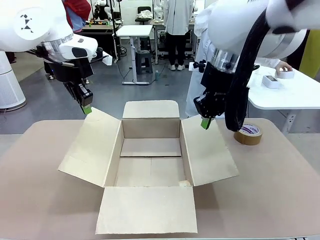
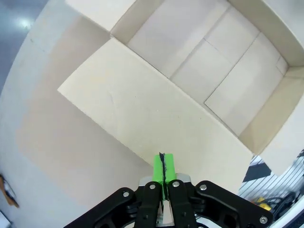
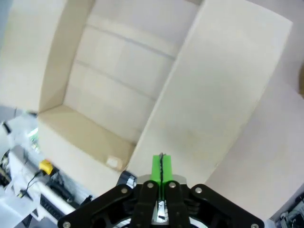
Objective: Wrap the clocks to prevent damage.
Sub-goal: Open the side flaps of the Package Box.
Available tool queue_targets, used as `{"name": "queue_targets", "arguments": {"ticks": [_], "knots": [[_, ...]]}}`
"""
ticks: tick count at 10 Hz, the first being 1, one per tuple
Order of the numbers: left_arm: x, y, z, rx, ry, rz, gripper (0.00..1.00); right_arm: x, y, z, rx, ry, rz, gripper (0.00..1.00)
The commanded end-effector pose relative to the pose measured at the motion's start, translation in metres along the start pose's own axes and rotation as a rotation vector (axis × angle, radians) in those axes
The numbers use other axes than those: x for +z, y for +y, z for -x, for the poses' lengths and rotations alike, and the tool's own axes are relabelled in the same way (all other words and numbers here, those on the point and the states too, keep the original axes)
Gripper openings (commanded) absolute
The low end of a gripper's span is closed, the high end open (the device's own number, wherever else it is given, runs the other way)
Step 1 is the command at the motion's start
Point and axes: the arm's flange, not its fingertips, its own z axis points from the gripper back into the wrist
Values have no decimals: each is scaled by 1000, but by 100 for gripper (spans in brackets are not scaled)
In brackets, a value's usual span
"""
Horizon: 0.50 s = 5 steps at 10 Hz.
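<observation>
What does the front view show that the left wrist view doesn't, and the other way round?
Front: the brown tape roll on the table right of the carton, and the shut right gripper above the right flap. Left wrist: a close look at the green pads pressed together over the left flap. Both: the open carton and the left gripper.

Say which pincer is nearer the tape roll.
Right. The right pincer hangs over the carton's right flap, next to the tape roll; the left pincer hangs over the left flap.
</observation>
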Motion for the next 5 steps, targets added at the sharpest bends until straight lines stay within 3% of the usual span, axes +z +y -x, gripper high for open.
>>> {"name": "queue_targets", "arguments": {"ticks": [1, 3, 5], "knots": [[-16, -6, -12, 258, 70, 5, 0, -28, 8, -9, -106, -37, 158, 1], [-30, -8, -13, 402, 106, 43, 0, -42, 2, -14, -171, -96, 165, 1], [-42, -4, -14, 469, 142, 65, 0, -56, -1, -15, -195, -92, 208, 1]]}}
